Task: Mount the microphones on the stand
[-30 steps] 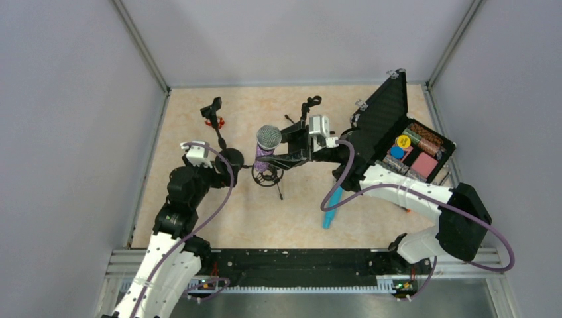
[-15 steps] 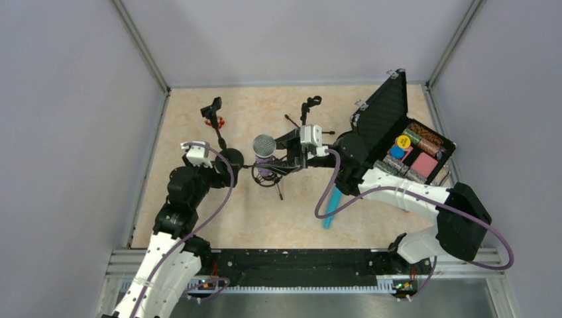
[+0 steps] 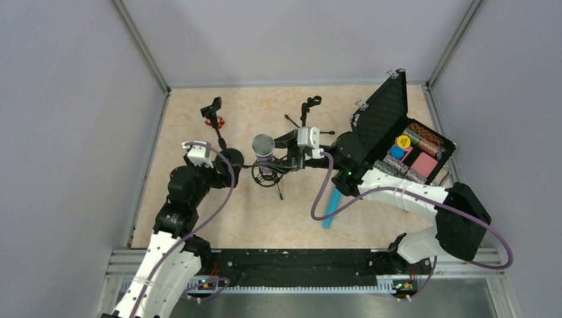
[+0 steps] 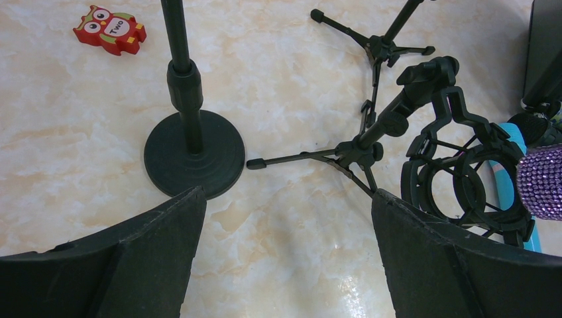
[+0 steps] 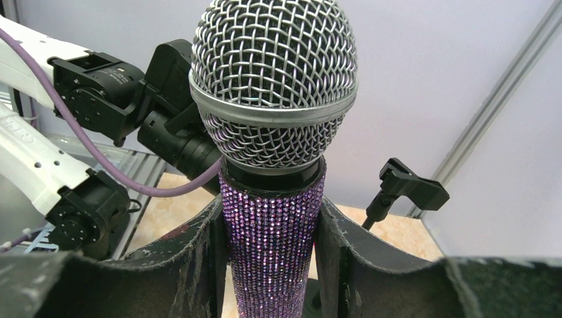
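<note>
The right gripper [image 5: 272, 265] is closed around the glittery purple microphone [image 5: 273, 218] and holds it upright, mesh head on top, close to the ring mount [image 4: 411, 179] of the tripod stand. The left gripper [image 4: 288, 205] stands wide open, holding nothing. The turquoise microphone [image 3: 330, 213] lies on the table [image 3: 232, 218].

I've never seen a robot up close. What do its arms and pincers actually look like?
The left arm and right arm are white tubes linked by chunky black joints. A purple cable loops along each, and a small white camera box sits at the wrist. The fingers are broad, matt black paddles with rough edges.
</note>
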Motion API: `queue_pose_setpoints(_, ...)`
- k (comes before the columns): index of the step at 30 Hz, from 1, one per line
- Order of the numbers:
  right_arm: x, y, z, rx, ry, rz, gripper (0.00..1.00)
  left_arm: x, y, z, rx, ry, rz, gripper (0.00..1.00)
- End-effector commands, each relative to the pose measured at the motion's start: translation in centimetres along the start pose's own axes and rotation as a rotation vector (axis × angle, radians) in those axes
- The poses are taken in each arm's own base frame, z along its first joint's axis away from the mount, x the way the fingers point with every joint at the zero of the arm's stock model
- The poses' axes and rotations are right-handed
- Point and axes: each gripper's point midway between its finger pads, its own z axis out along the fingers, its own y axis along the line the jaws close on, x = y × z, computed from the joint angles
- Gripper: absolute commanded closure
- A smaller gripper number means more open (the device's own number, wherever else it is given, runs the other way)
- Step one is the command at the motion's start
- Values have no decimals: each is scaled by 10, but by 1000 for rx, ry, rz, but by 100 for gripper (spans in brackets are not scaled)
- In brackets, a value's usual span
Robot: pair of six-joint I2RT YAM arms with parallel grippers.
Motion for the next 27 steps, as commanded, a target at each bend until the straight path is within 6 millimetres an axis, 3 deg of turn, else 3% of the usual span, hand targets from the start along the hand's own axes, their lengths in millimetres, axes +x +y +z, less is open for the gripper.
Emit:
queue_pose_setpoints(1,-12,-2,5,8,-47,-66,100,-17,-4,1,25,-56,29,1)
queue_pose_setpoints(15,10,-2,-1,42,-23,-53,100,-13,-3,3,17,-36,31,1)
queue_pose_setpoints(27,19,0,3,47,-23,-20,100,-12,-2,4,13,-32,32,1)
